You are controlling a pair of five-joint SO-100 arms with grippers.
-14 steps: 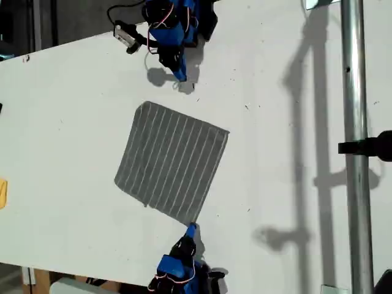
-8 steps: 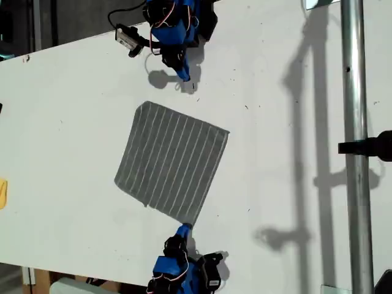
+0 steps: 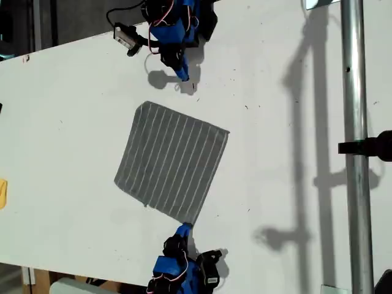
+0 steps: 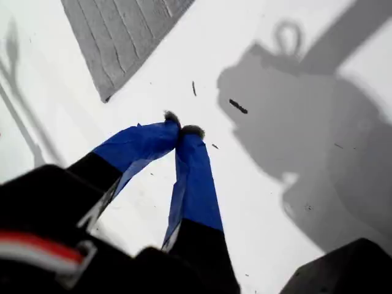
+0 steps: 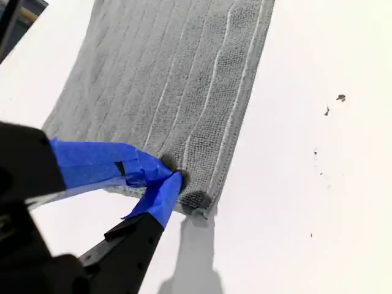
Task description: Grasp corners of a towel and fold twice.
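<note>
- One white flat table top (image 3: 73,110) fills most of the exterior view and bears everything else.
- One vertical silver metal pole (image 3: 355,153) with a black clamp stands at 3 o'clock in the exterior view.
- One towel (image 3: 171,162), a thin grey cloth rectangle with fine pale stripes, lies flat and unfolded near the middle of the table; I count four corners, all on the surface.
- Two blue-and-black arms show in the exterior view, one at 12 o'clock, one at 6 o'clock.
- My first gripper (image 4: 181,130), its jaws wrapped in blue tape, hangs over bare table at 12 o'clock in the exterior view (image 3: 182,75), tips pressed together on nothing, apart from the towel's nearest corner (image 4: 105,98).
- My second gripper (image 5: 173,176), at 6 o'clock in the exterior view (image 3: 182,230), has its blue tips pinched on the towel's edge just beside a corner (image 5: 205,211).
</note>
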